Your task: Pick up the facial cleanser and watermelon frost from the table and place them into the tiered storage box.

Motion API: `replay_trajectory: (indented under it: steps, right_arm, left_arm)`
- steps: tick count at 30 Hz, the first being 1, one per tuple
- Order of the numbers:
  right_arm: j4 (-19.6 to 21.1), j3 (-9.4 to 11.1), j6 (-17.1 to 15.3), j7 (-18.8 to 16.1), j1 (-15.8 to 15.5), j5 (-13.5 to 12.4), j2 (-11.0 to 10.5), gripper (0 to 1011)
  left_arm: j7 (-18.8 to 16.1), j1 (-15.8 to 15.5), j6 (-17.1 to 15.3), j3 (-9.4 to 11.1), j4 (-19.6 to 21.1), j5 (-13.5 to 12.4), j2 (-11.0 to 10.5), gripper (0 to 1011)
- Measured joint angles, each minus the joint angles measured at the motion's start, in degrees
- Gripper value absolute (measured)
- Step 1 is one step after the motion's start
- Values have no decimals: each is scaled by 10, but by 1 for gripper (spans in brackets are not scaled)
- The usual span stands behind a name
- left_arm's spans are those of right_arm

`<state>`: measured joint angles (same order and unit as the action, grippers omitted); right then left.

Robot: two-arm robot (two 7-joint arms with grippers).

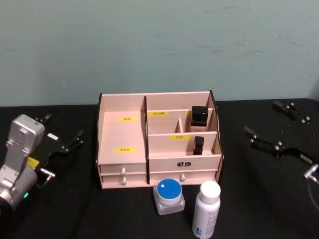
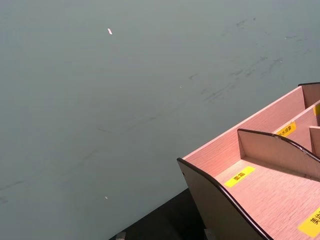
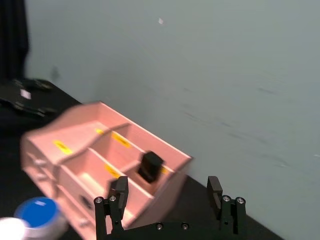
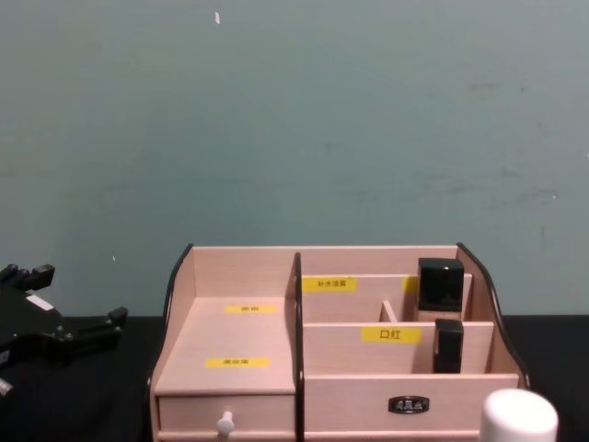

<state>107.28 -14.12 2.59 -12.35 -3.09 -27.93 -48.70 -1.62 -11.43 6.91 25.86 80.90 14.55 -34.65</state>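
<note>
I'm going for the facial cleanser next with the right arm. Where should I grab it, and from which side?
I'd grip the facial cleanser on its straight white body, below the rounded cap. It stands upright, so come in level from the robot's right with the open right gripper. The watermelon frost sits close on its left, and the tiered storage box is behind it.
</note>
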Motion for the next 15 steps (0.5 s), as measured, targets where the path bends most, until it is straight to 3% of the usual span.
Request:
replay_trajectory:
  steps: [9, 15]
  right_arm:
    - [72, 18, -8, -50, -52, -52, -9, 1003]
    - [100, 9, -20, -71, -66, -52, -10, 1002]
  left_arm:
    - [0, 0, 0, 0, 0, 0, 0, 1010]
    - [0, 0, 0, 0, 0, 0, 0, 1010]
